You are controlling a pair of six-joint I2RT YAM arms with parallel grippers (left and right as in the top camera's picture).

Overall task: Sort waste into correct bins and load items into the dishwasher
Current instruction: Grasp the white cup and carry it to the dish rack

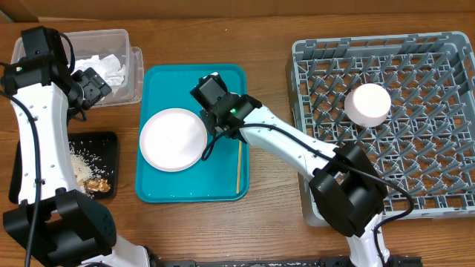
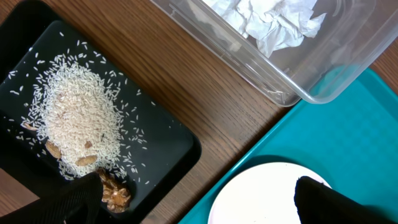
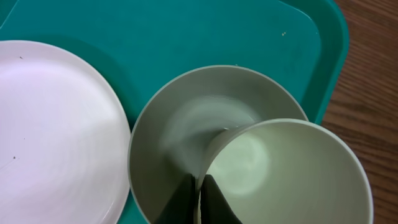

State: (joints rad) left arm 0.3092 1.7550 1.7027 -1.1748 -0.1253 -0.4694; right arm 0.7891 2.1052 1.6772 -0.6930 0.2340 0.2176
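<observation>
The right gripper [image 3: 200, 190] is clenched on the rim of the white cup [image 3: 292, 180], which is nested inside the grey-white bowl [image 3: 177, 124] on the teal tray [image 3: 205, 31], just beside the plate [image 3: 56, 137]. The left gripper [image 1: 95, 85] is spread wide open by the clear tub [image 1: 136, 74], where crumpled napkins [image 1: 104, 67] are piled. Rice [image 1: 80, 159] is spread in the black tray [image 1: 107, 148]. A white dish [image 1: 369, 104] is seen in the grey rack [image 1: 430, 148].
</observation>
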